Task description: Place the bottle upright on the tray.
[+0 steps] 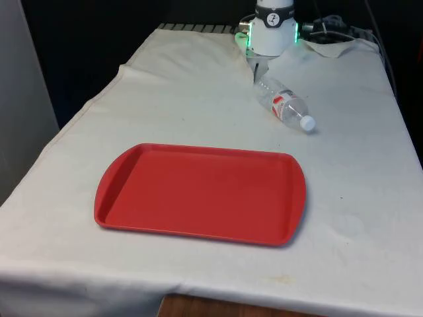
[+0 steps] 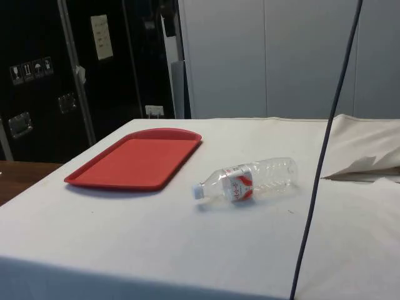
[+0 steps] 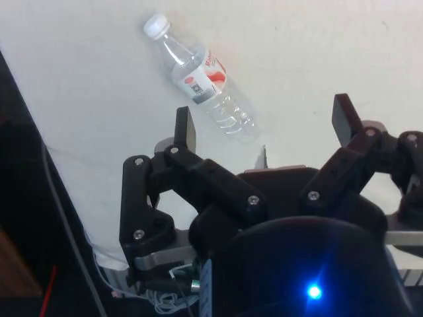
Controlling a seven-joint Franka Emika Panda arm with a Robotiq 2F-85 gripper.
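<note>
Red tray (image 1: 198,198) bare; clear water bottle (image 1: 285,104) on its side on white-clothed counter (image 1: 357,172); tool (image 3: 264,125) wide, holding nothing.

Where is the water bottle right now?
The water bottle lies on its side on the white cloth, beyond the red tray's far corner on the front view's right, apart from the tray.
</note>
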